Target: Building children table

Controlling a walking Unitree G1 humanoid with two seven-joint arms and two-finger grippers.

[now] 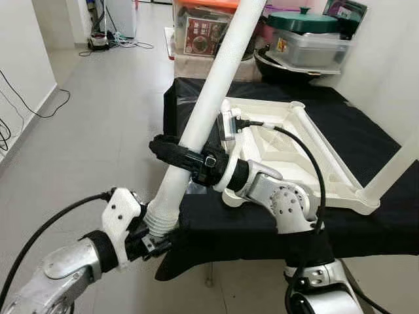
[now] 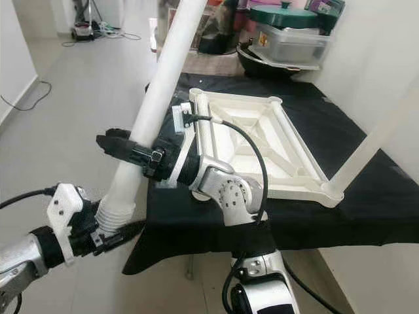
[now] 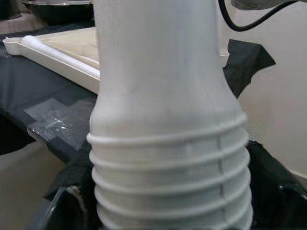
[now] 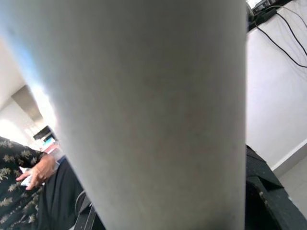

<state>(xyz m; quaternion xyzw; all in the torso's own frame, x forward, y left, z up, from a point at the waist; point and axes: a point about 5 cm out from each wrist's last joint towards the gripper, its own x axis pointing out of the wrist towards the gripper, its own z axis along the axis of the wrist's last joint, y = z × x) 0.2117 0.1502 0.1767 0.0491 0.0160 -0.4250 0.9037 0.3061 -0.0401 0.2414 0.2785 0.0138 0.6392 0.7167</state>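
White table leg [image 1: 209,98] slants up-right, ribbed end down, clamped by left end effector [image 1: 154,243] and right end effector [image 1: 180,157]

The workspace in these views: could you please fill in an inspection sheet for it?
Surface: low table under a black cloth.
Job's things: white tabletop lying underside up on the cloth, one leg already standing at its near corner; second white leg held tilted in the air, threaded end down.
Clutter: dark bowl, lidded container and boxes at the far end.
Grippers: left gripper clamps the threaded end; right gripper clamps the shaft higher up.
Cables: black cable along the right arm; loose cables on the floor.
Surroundings: tiled floor, white walls; a seated person in the right wrist view.
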